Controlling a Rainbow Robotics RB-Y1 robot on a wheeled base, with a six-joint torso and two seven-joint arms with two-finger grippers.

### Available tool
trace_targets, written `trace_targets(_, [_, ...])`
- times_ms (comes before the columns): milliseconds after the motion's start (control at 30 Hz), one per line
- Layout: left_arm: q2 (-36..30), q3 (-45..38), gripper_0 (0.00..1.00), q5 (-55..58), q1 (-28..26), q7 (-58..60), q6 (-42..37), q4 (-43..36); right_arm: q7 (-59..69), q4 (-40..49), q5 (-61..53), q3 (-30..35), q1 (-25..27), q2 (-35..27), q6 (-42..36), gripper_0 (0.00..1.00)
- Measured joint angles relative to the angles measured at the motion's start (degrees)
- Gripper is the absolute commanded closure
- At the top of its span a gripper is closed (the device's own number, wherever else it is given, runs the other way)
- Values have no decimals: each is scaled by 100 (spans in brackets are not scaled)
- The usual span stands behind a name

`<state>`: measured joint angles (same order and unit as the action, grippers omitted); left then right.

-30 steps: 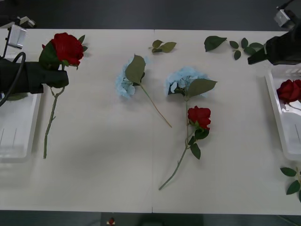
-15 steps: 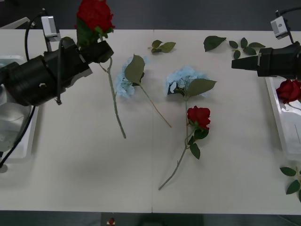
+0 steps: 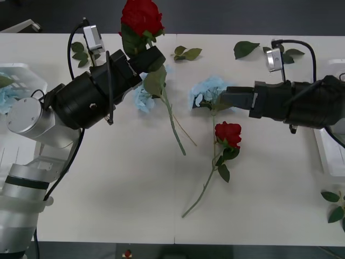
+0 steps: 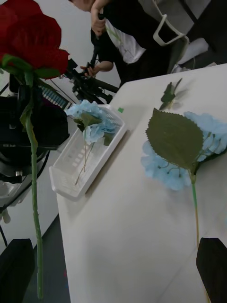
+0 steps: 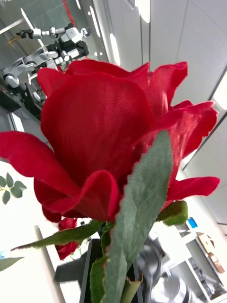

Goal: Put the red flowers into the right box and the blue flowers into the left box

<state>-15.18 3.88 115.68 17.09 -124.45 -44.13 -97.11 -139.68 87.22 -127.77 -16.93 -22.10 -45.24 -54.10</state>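
A red rose (image 3: 141,17) is pinched just under its bloom by the left gripper (image 3: 141,58), which holds it above the table (image 3: 108,189) near the far edge, its stem (image 3: 173,121) hanging down across a blue flower (image 3: 144,97). A 2nd red rose (image 3: 228,133) lies on the table at mid-width, its stem running toward the near edge. Just beyond it lies another blue flower (image 3: 211,91), and the right gripper (image 3: 229,99) reaches over that flower from the right with its fingers spread apart. At the far left, the left box (image 3: 19,73) holds a blue flower (image 4: 92,120). The right box (image 3: 328,156) sits at the right edge. Loose leaf sprigs (image 3: 186,53) lie along the far edge.
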Motion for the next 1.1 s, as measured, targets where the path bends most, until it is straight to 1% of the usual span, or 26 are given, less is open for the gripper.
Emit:
trace_targets(67, [106,17,100,-1,0,0,60,0,-405,36,-79,-7,156,70,0,0])
trace_targets(167, [246,115,100,-54,0,0,225,1,-670,204,-88,-7,380,99,0,0])
trace_targets(300, [410,327,100,-481,2,0,423,1,-987,412,-88,-7,574,272,0,0])
trace_targets(433, [577,424,100,-721,5,0,523,2,-1427,433,-88,-7,585,686,7,0])
trace_targets(567, [718,428,100,-920,18,0,606,3,-1451,433,-64,-29,584,1121,206,0])
trace_targets(767, [822,428,100,-1087,21,0,607,10,-1451,433,309,-312,575,1358,405,0])
trace_targets(833, [822,428,100,-1087,21,1,607,13,-1451,433,319,-407,574,1361,497,7])
trace_targets(933, [822,428,100,-1087,21,1,607,17,-1451,433,318,-519,549,1361,597,10])
trace_targets(1000, [822,428,100,-1087,21,1,607,19,-1451,433,317,-585,490,1361,686,16])
trace_targets(1067, [822,428,100,-1087,21,1,607,20,-1451,433,317,-637,421,1362,758,35])
trace_targets(1100, [822,428,100,-1087,21,1,607,21,-1451,433,317,-649,394,1365,782,56])
